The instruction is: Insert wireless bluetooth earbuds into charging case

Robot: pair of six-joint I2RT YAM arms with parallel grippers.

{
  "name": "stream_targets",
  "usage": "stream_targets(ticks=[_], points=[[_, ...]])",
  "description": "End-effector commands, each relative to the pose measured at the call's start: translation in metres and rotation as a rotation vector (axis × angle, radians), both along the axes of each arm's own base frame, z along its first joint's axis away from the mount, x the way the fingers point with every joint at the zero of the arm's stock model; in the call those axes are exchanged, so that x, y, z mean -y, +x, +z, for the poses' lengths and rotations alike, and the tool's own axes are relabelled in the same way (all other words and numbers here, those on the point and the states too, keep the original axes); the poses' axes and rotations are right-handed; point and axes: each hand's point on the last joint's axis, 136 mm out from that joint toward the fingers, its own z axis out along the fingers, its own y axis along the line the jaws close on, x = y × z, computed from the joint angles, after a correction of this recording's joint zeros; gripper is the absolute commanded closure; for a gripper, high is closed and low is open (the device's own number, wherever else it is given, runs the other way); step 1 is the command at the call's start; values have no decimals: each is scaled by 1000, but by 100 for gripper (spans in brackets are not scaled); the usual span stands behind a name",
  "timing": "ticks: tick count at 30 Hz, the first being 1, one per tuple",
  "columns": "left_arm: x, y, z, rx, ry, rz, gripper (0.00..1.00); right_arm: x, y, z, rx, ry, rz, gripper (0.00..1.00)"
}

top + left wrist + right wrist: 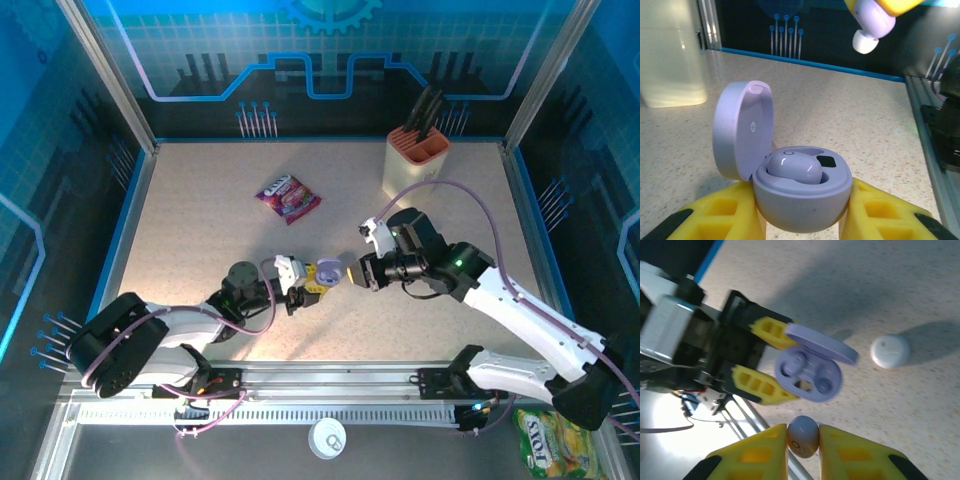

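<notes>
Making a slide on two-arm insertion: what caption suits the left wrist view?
Left fingers grip the open lilac case, one earbud seated; right fingers hold the second earbud above.

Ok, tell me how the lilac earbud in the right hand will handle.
The earbud looks smooth and rounded, so it could slip or twist between the pads of the right hand. It seems tiny and light; dropped, it would likely roll. The open case, gripped by the left hand, should hold steady.

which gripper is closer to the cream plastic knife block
Right. The right gripper, shut on a lilac earbud, sits in front of the knife block; the left gripper, gripping the open lilac case, is farther left.
</notes>
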Motion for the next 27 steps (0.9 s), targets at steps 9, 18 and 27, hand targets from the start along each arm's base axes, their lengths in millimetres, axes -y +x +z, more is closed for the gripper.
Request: stream_targets(ticks=[9,18,27], points=[[21,-16,42,94,-168,-140,71,-14,-2,-6,-58,76,62,80],[21,-17,48,98,-195,-145,71,-6,4,-25,-95,58,29,79],[22,-13,44,98,-184,-129,71,-13,2,-22,-112,101,54,80]])
